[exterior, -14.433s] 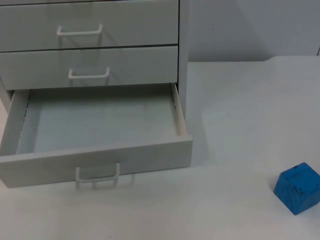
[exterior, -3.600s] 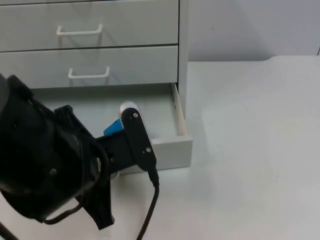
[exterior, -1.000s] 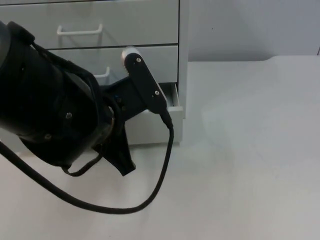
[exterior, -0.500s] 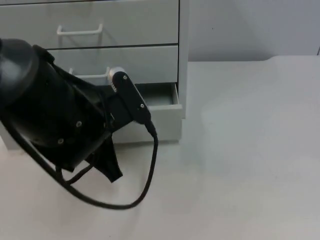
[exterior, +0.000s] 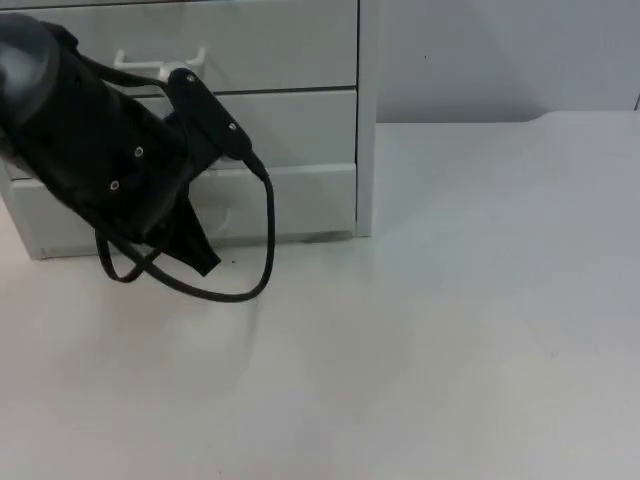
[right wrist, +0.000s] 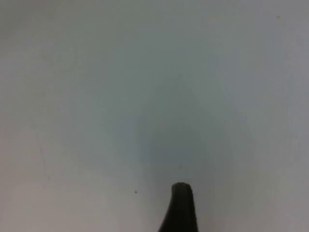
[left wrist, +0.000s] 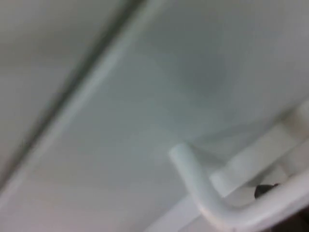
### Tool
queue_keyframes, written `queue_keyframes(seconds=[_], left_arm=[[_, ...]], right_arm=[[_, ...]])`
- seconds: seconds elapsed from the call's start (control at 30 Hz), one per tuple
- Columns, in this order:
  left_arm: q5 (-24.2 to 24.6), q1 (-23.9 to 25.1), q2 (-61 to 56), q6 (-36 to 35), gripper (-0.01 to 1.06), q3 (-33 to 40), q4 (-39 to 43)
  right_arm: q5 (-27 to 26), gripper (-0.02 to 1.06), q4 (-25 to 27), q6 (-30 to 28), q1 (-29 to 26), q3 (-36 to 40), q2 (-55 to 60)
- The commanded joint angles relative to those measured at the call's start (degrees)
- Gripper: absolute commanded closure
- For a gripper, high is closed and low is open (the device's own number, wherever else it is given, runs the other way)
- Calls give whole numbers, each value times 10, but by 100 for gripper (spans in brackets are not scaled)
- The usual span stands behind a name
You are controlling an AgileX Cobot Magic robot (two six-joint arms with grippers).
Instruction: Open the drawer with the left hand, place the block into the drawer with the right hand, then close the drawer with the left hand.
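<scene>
Drawer (exterior: 290, 205) now shut flush; left arm (exterior: 100, 150) at front.

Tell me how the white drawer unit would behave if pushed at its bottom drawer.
Probably stiff: the drawer unit looks rigid and boxy. Its bottom drawer sits flush, so it likely won't give. On the smooth table, the unit may slide.

White table top (exterior: 480, 300); grey partition wall (exterior: 500, 55)

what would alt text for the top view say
The black left arm reaches across the front of a white drawer cabinet whose bottom drawer sits flush and closed. White table top stretches in front, grey wall behind.
</scene>
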Motion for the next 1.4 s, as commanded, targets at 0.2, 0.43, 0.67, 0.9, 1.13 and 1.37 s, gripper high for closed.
queue_keyframes(seconds=[0.2, 0.43, 0.67, 0.9, 1.13, 1.37], left_arm=[[6, 1, -11, 8, 105, 7, 13], [-24, -80, -121, 28, 105, 113, -92], [-147, -115, -239, 137, 105, 158, -330], [-146, -115, -380, 301, 105, 164, -546], [-91, -115, -519, 310, 105, 164, -577], [18, -115, -689, 333, 105, 164, -570]], right_arm=[[-9, 41, 0, -4, -1, 0, -3], [-9, 41, 0, -4, -1, 0, -3], [-8, 41, 0, -4, -1, 0, -3], [-6, 41, 3, -4, -1, 0, -3], [-6, 41, 6, -4, -1, 0, -3], [-6, 41, 6, -35, 54, 0, -3]])
